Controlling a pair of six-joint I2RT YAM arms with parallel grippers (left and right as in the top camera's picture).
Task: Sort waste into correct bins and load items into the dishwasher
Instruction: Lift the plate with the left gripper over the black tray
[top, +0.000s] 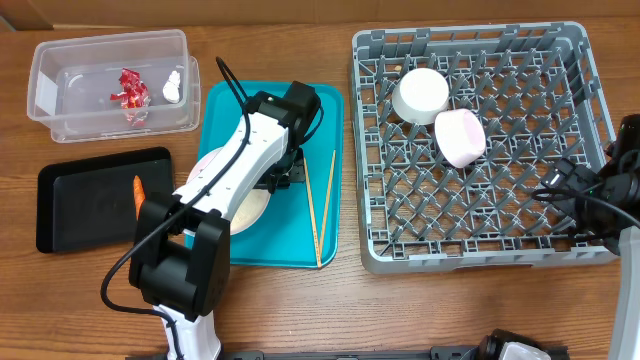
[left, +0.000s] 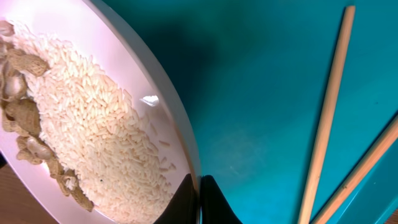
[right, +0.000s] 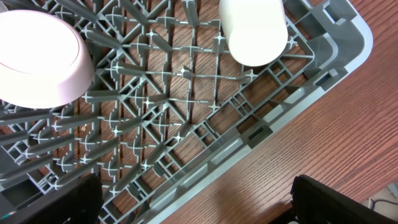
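Observation:
My left gripper (left: 199, 200) is shut on the rim of the white plate (left: 155, 81), which is held just above the teal tray and holds rice and beige nut-shell scraps (left: 25, 115). In the overhead view the left gripper (top: 276, 184) sits at the plate's (top: 248, 212) right edge. Two chopsticks (top: 320, 205) lie on the tray to its right and also show in the left wrist view (left: 326, 112). The grey dish rack (top: 470, 258) holds a pale pink bowl (top: 460, 137) and a white cup (top: 420, 92). My right gripper (right: 196, 199) is open and empty over the rack's edge (right: 217, 155).
The clear tub (top: 60, 105) at the back left holds the red wrapper (top: 130, 92) and the white wrapper (top: 172, 88). The black tray (top: 80, 200) at the left holds the carrot (top: 138, 193). The teal tray (top: 300, 240) lies mid-table.

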